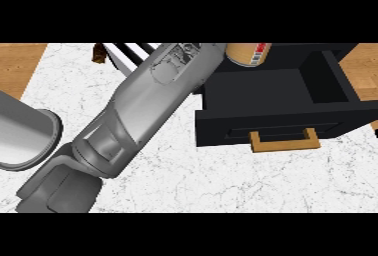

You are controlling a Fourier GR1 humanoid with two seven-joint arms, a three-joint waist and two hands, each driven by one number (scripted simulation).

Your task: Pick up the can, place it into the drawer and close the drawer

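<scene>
No hand in frame, so fingers apart or closed: can't tell, nor what it holds or touches. Only a grey forearm [140, 110] shows, big & close to cam, running diag. from lower left up to the top edge, where it's cut off at the wrist end; which side it belongs to: unclear. Can [247, 52], tan w/ label, sits just right of that wrist end at the top edge, partly cropped, over rear-left corner of the drawer [325, 107]; in or above it, can't tell. Drawer black, pulled open, wood handle [284, 141] facing cam. 2nd grey cyl. part [22, 132] at left edge over white marble counter [221, 180].
</scene>
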